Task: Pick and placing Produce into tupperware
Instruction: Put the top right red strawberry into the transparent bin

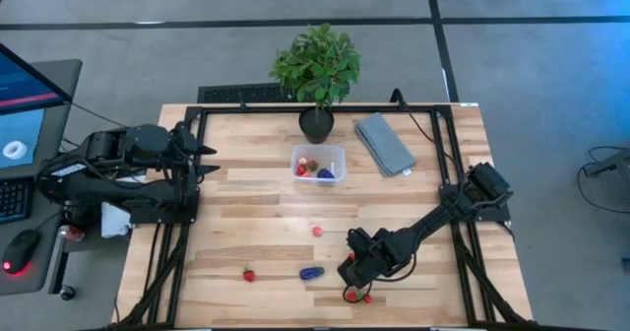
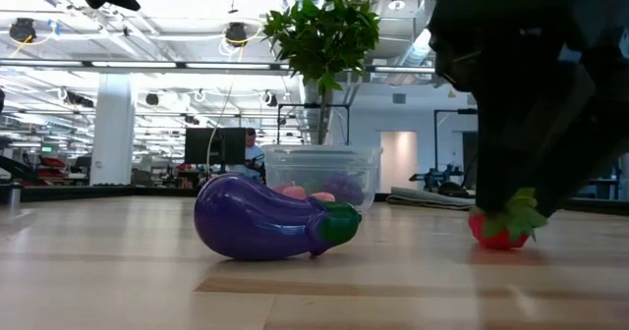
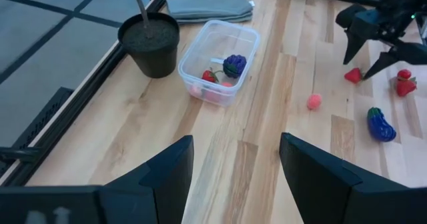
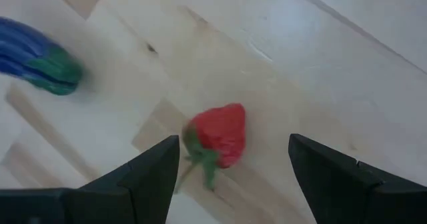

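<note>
Right gripper hangs low over the table's near edge, fingers spread wide, holding nothing. A small red toy strawberry with green top lies on the wood between them, apparently untouched. Clear plastic rectangular tub sits well beyond, near the far edge.

Right gripper low, fingers apart

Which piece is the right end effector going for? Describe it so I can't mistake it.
On the table's near edge, the right end effector hangs open over a red strawberry with a green top. The purple eggplant lies beside it; a second strawberry lies farther left.
</note>
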